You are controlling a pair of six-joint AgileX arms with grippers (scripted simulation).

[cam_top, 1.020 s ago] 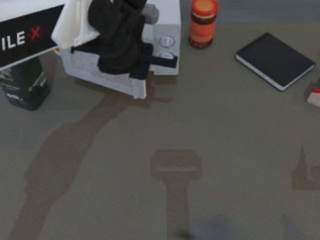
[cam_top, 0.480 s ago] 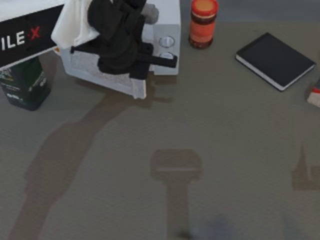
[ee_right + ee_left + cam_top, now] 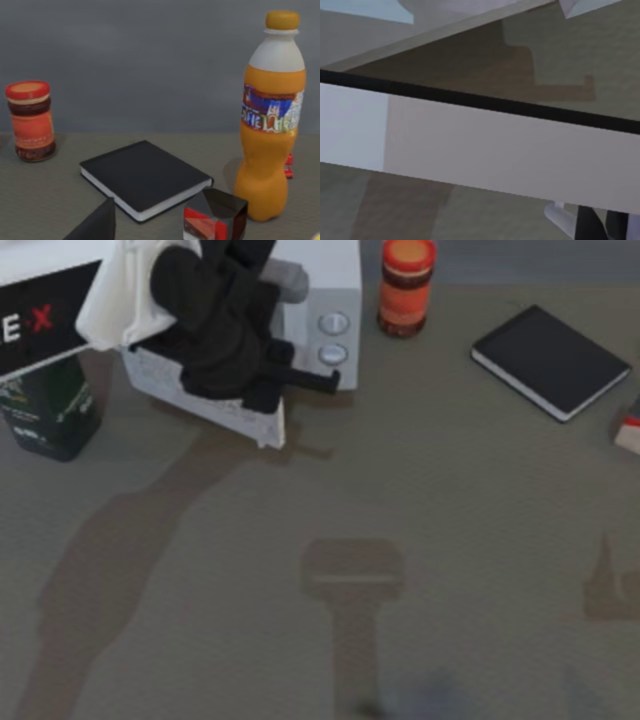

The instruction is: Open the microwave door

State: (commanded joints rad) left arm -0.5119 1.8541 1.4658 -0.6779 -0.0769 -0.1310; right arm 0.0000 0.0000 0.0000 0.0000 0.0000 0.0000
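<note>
The left gripper point(image 3: 285, 380) sits at the free edge of the microwave door point(image 3: 215, 405), just in front of the microwave point(image 3: 325, 280) body, and its black bulk covers the contact, so I cannot tell whether its fingers are together, apart or clamped on the handle. The door stands swung partway out from the oven front, its free edge angled toward the near side of the table point(image 3: 450, 540) while its hinged side lies under the arm; I judge the gripper is placed there because the handle edge gives the longest lever about the hinge, and that the opening is begun but not finished. Just beside the gripper, on the oven's control panel, are two round grey knobs point(image 3: 334, 323). To its far side stands one red-lidded jar point(image 3: 405, 285), and well beyond that lies one black book point(image 3: 550, 360) flat on the table. On the other side of the gripper, beneath the arm, is one dark green container point(image 3: 50, 415). The left wrist view shows only a broad pale panel with a dark edge, too close to name with certainty. The right gripper is not visible; its wrist camera looks at one orange drink bottle point(image 3: 270, 120) and a small red and black box point(image 3: 215, 220), well apart from the work.
</note>
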